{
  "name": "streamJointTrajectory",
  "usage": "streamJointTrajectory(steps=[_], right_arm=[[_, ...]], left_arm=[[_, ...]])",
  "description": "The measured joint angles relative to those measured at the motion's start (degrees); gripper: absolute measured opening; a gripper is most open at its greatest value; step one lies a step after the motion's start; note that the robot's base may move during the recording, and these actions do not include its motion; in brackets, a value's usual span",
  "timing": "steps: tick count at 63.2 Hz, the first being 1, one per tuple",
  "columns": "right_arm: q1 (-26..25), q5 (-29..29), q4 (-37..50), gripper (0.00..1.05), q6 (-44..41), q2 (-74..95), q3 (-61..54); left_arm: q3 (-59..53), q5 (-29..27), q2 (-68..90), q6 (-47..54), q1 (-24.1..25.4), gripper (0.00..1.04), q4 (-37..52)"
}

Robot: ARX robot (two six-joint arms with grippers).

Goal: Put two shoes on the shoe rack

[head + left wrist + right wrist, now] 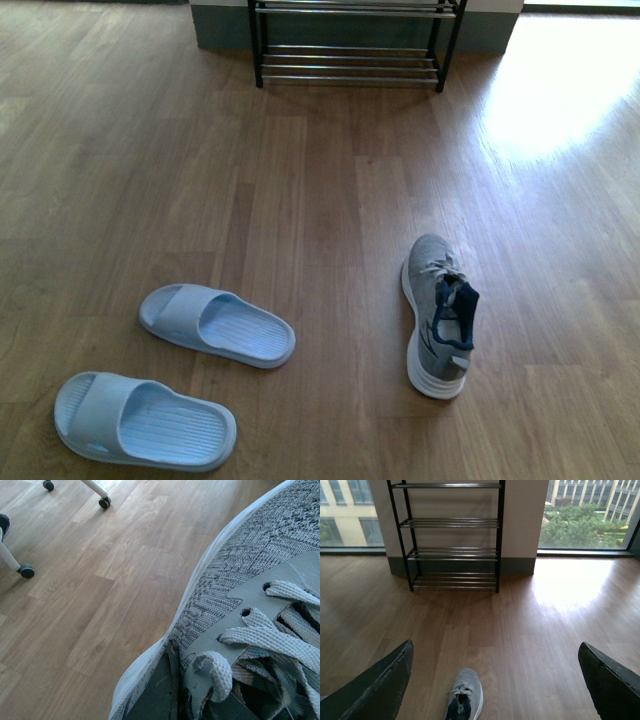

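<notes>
Right pincer (pixel 495 672) is wide open and empty above one sneaker (pixel 440 315) on the floor (pixel 300 180). The other sneaker (pixel 250 580) fills my left cam, and the left pincer's shut. Soft, light knit, so I'd grab the heel collar.

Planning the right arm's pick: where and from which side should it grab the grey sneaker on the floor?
Probably from above, pinching one side wall of the collar beside the navy tongue. The sneaker sits upright on its sole, toe towards the shoe rack, opening facing up; the right gripper is open.

Grey knit sneaker (pixel 430 300), navy tongue (pixel 461 301); ribbed blue slippers (pixel 217 325).
</notes>
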Motion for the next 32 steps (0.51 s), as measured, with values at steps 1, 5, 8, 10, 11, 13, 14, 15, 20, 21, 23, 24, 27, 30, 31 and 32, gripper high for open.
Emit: streamJointTrajectory(steps=[1,5,8,10,11,13,14,15,20,21,23,24,27,30,31,32], right_arm=[[0.0,0.0,0.0,0.96,0.0,0.0,-0.02],[0.0,0.15,0.0,0.96,0.0,-0.09,-0.02],[0.0,0.26,0.0,0.96,0.0,-0.04,0.0],[0.0,0.26,0.0,0.96,0.0,-0.09,0.0],[0.0,0.31,0.0,0.96,0.0,-0.09,0.0],[0.0,0.28,0.0,0.96,0.0,-0.04,-0.02],[0.0,0.26,0.0,0.96,0.0,-0.02,-0.02],[0.0,0.26,0.0,0.96,0.0,-0.02,0.0],[-0.02,0.13,0.0,0.96,0.0,0.04,0.0],[0.0,0.11,0.0,0.96,0.0,0.04,0.0],[-0.02,-0.07,0.0,0.96,-0.02,0.04,0.0],[0.0,-0.04,0.0,0.96,0.0,0.04,0.0],[0.0,-0.04,0.0,0.96,0.0,0.04,0.0],[-0.02,-0.02,0.0,0.96,0.0,0.04,-0.02],[0.0,-0.02,0.0,0.96,0.0,0.04,0.0],[0.0,-0.02,0.0,0.96,0.0,0.04,-0.02]], left_arm=[[0.0,0.0,0.0,0.0,0.0,0.01,0.0],[0.0,0.09,-0.07,0.0,0.0,0.01,0.0],[0.0,0.33,-0.02,0.0,0.0,0.01,0.0],[0.0,0.57,-0.02,0.0,-0.02,0.01,0.0],[0.0,0.66,-0.02,0.0,-0.04,0.01,0.0],[0.0,0.85,0.0,0.0,-0.09,0.01,0.0],[0.0,0.96,0.0,0.0,-0.11,0.01,0.0],[0.0,0.94,-0.02,0.0,-0.11,0.01,0.0],[0.0,0.48,0.02,0.0,-0.04,0.01,0.0],[0.0,0.37,0.02,0.0,-0.04,0.01,0.0],[0.0,0.22,0.02,0.0,-0.02,0.01,0.0],[-0.02,0.07,0.02,0.0,-0.02,0.01,0.0],[0.0,-0.09,0.02,0.0,0.0,0.01,0.0],[0.0,-0.13,0.0,0.0,0.0,0.01,0.0],[0.0,-0.13,0.0,0.0,0.0,0.01,0.0],[0.0,-0.09,0.02,0.0,0.0,0.01,0.0]])
